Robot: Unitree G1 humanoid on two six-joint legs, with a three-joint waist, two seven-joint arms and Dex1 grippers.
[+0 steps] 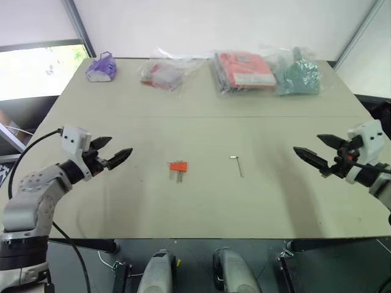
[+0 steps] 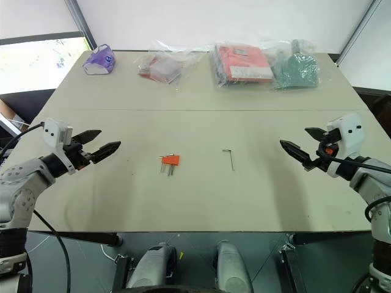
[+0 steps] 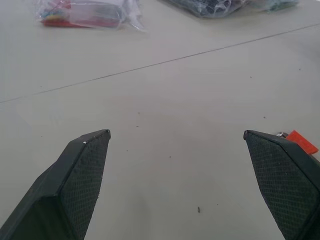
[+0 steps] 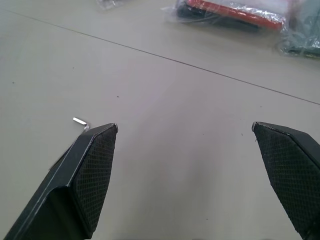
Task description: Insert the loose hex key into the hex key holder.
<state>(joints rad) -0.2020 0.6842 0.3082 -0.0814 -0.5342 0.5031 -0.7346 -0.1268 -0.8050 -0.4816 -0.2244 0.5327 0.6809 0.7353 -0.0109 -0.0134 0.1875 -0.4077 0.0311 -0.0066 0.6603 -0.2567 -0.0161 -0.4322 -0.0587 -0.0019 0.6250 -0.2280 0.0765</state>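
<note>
Lying flat near the middle of the beige tabletop [image 1: 201, 201], the hex key holder [image 1: 178, 166] is a small orange block with a few thin metal keys poking out toward the near edge. Taking that holder as the landmark, the loose hex key [image 1: 237, 165] rests to its right, apart from it, long leg running toward the near edge and short bent end at the far end. The left gripper [image 1: 114, 151] hovers well to the left of the holder, fingers spread wide and empty, pointing inward over the tabletop. The right gripper [image 1: 316, 150] hovers well to the right of the holder, beyond the loose key, also spread wide and holding nothing. Far behind the holder, along the back edge, sit a purple object [image 1: 101, 67], a clear bag with small parts [image 1: 164, 74], a red packet in clear plastic [image 1: 244, 71] and a green item in plastic [image 1: 297, 75].
</note>
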